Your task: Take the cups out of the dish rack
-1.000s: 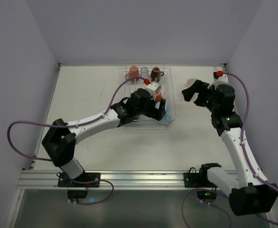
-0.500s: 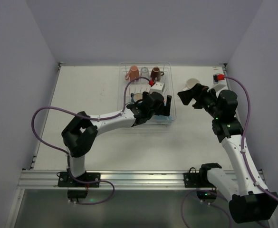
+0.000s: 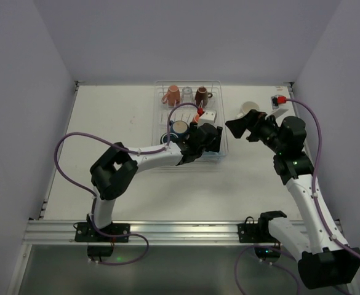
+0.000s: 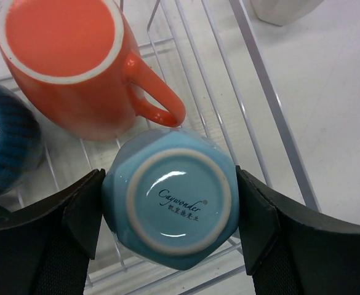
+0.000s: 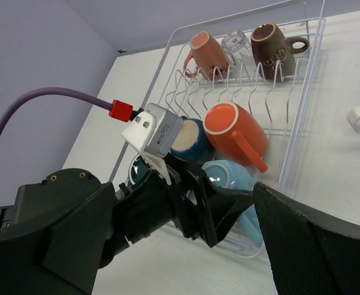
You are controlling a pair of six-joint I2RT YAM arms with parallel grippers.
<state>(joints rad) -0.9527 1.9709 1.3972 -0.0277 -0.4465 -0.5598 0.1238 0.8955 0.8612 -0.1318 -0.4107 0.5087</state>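
Note:
An upturned light blue cup (image 4: 170,206) sits in the near right corner of the white wire dish rack (image 4: 272,104), and my left gripper (image 3: 209,138) is shut on it, one pad against each side. Right behind it lies an orange cup (image 4: 63,61), with a navy cup (image 4: 4,141) to the left. A salmon cup (image 5: 207,49), a clear glass (image 5: 238,43) and a brown cup (image 5: 272,40) stand along the rack's far row, and a dark green cup (image 5: 136,169) shows beside the left arm. My right gripper (image 3: 240,125) hangs open and empty, right of the rack. A cream cup (image 3: 249,108) stands on the table just behind it.
The rack (image 3: 161,92) lies at the table's far middle. Its right rim (image 5: 303,104) runs between the two grippers. The left arm's purple cable (image 3: 167,114) arches over the rack. A grey wall and the table's right edge are close behind the right arm.
The left arm has swung its elbow right and the gripper has come down around the light blue cup. The right gripper has drawn slightly left, away from the cream cup, which stays put.

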